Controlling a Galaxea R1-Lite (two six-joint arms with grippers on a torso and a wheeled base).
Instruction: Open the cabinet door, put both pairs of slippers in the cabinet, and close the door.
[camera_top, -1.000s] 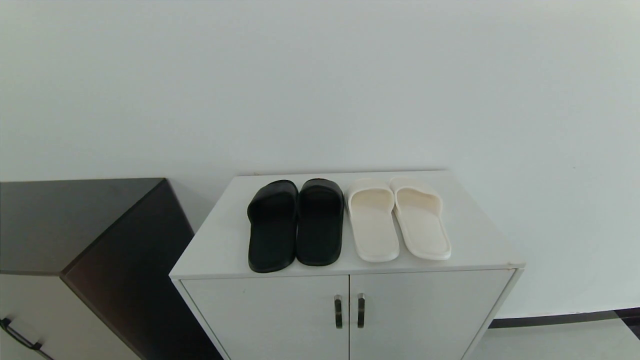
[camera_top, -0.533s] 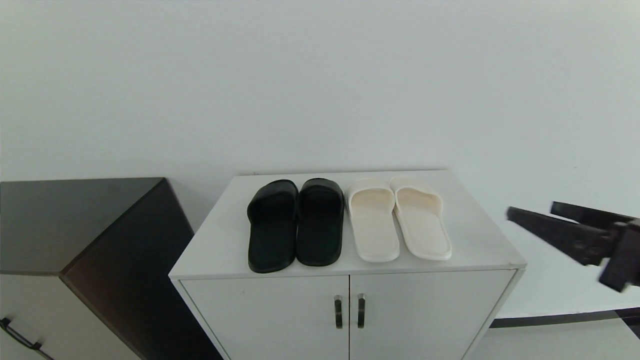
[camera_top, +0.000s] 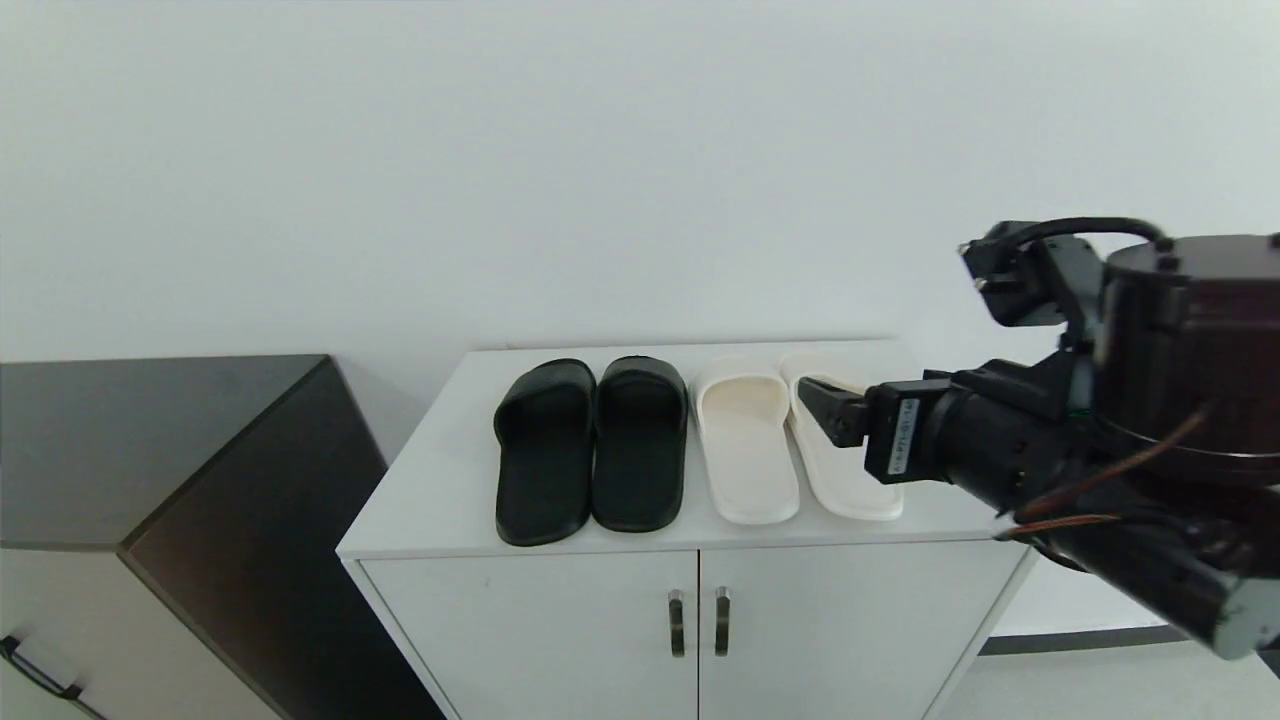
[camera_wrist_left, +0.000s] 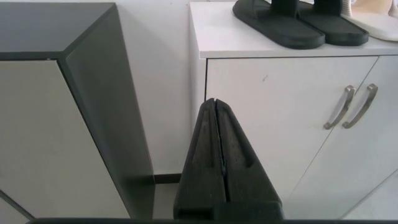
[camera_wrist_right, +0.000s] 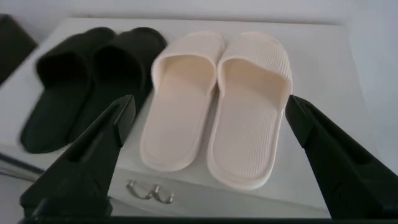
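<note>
As the head view has it, the white cabinet (camera_top: 440, 490) stands at the wall with both doors (camera_top: 530, 640) closed and twin handles (camera_top: 699, 621) at the centre seam. On its top sit the black slippers (camera_top: 590, 445), side by side, and the cream slippers (camera_top: 750, 450) just to their right, the pairs nearly touching. The right gripper (camera_top: 828, 410) hangs over the outer cream slipper; contact cannot be told here. A dark cabinet (camera_top: 150, 450) stands to the left.

Left wrist view: the left gripper (camera_wrist_left: 215, 109) has its jaws pressed together with nothing between them. It sits low in front of the white cabinet (camera_wrist_left: 273, 124), near its left corner and apart from it. The handles (camera_wrist_left: 351, 107), the black slippers (camera_wrist_left: 292, 22) and the dark cabinet (camera_wrist_left: 56, 28) also show.

Right wrist view: the right gripper (camera_wrist_right: 209, 106) is spread wide and holds nothing, its fingers (camera_wrist_right: 93, 168) flanking the cream slippers (camera_wrist_right: 249, 106) from above. The black slippers (camera_wrist_right: 87, 74) lie beside them on the cabinet top (camera_wrist_right: 323, 56), with the handles (camera_wrist_right: 149, 190) below.
</note>
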